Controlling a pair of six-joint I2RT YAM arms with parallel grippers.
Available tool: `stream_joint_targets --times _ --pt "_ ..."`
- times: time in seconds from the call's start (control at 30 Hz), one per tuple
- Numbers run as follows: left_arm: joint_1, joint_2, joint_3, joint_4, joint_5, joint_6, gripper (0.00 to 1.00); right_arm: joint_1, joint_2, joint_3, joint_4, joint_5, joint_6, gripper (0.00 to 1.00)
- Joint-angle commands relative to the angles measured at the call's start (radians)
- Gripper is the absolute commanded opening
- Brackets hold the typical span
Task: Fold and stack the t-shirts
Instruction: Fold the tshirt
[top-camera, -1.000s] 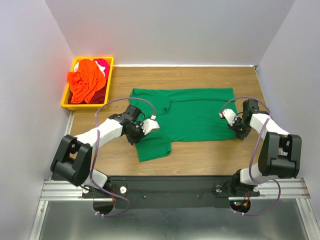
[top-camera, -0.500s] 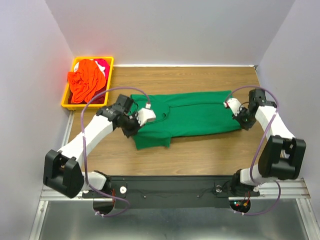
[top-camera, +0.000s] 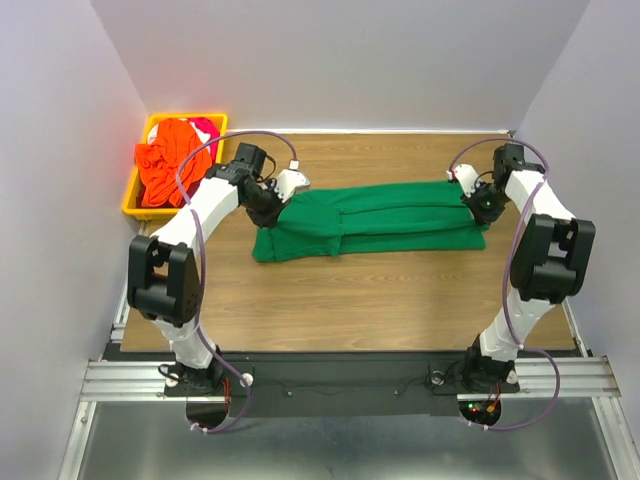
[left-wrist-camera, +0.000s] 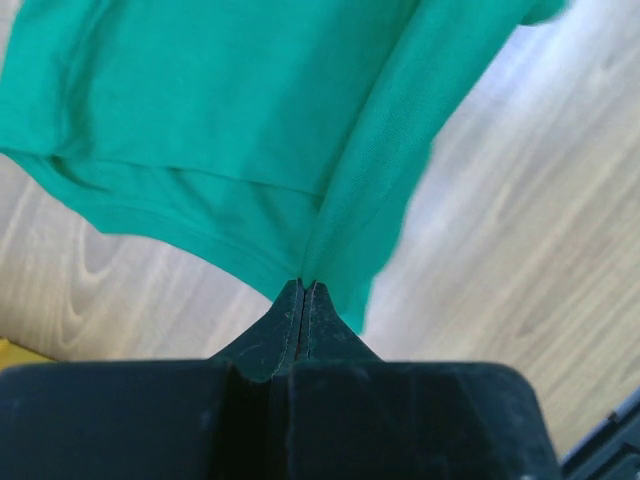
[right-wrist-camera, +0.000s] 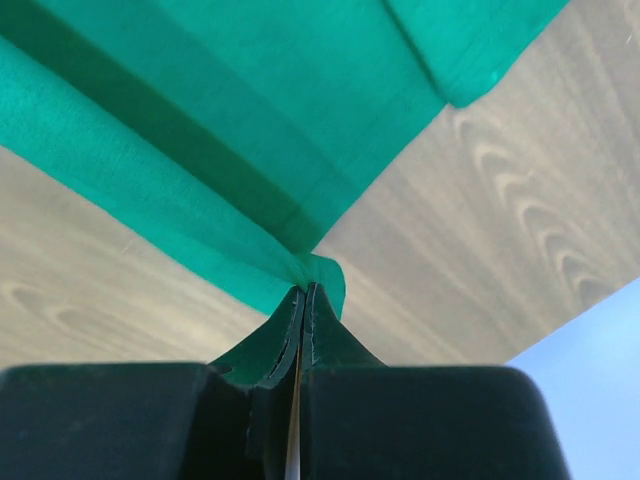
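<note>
The dark green t-shirt (top-camera: 375, 220) lies on the wooden table as a long band folded lengthwise, its near half doubled over the far half. My left gripper (top-camera: 272, 208) is shut on the shirt's left end; in the left wrist view the green cloth (left-wrist-camera: 300, 130) runs away from the pinched tips (left-wrist-camera: 303, 285). At the shirt's right end my right gripper (top-camera: 478, 198) is shut on the cloth (right-wrist-camera: 250, 130), which bunches at its tips (right-wrist-camera: 303, 288). An orange t-shirt (top-camera: 170, 165) and a red-pink one (top-camera: 206, 130) lie crumpled in the bin.
The yellow-orange bin (top-camera: 215, 160) stands at the table's far left corner, close to my left arm. Grey walls close in the table on three sides. Bare wood (top-camera: 370, 300) stretches between the shirt and the arm bases.
Both grippers carried the shirt's near edge away from the bases and over its far part, turning the spread shirt into a narrow folded band. Both arms now reach farther back.
</note>
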Motion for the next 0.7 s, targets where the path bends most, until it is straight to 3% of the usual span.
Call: stream_joint_targets --times 0.0,0.17,0.23,0.27,0.33,0.37,0.4,0.47,0.5,0.57,0.67 --pt "0.028 0.052 0.095 -0.007 0.018 0.029 0.00 -0.010 0.060 0.096 -0.001 -0.012 0.012 0.01" --pt "0.048 0.130 0.109 0.009 0.003 0.043 0.00 -0.007 0.132 0.162 -0.001 -0.029 0.025 0.02" --pt "0.053 0.150 0.101 0.027 0.000 0.041 0.00 -0.007 0.158 0.177 0.000 -0.034 0.031 0.07" --pt "0.054 0.157 0.098 0.036 -0.010 0.037 0.00 -0.007 0.167 0.187 0.000 -0.035 0.038 0.18" --pt "0.059 0.177 0.088 0.064 -0.017 0.026 0.01 -0.007 0.189 0.201 0.000 -0.043 0.054 0.30" --pt "0.062 0.181 0.086 0.076 -0.031 0.006 0.06 -0.007 0.192 0.205 0.000 -0.046 0.061 0.35" --pt "0.072 0.183 0.083 0.103 -0.042 -0.011 0.23 -0.007 0.192 0.210 0.002 -0.044 0.075 0.43" --pt "0.092 0.177 0.094 0.108 -0.030 -0.025 0.34 -0.013 0.183 0.214 0.000 -0.041 0.098 0.48" --pt "0.115 0.167 0.100 0.105 -0.016 -0.044 0.40 -0.021 0.174 0.219 -0.001 -0.044 0.123 0.58" --pt "0.137 0.123 0.088 0.098 0.025 -0.051 0.47 -0.059 0.145 0.225 -0.007 -0.084 0.173 0.61" --pt "0.163 0.053 0.017 0.090 0.049 -0.054 0.49 -0.104 0.129 0.219 -0.038 -0.130 0.206 0.61"
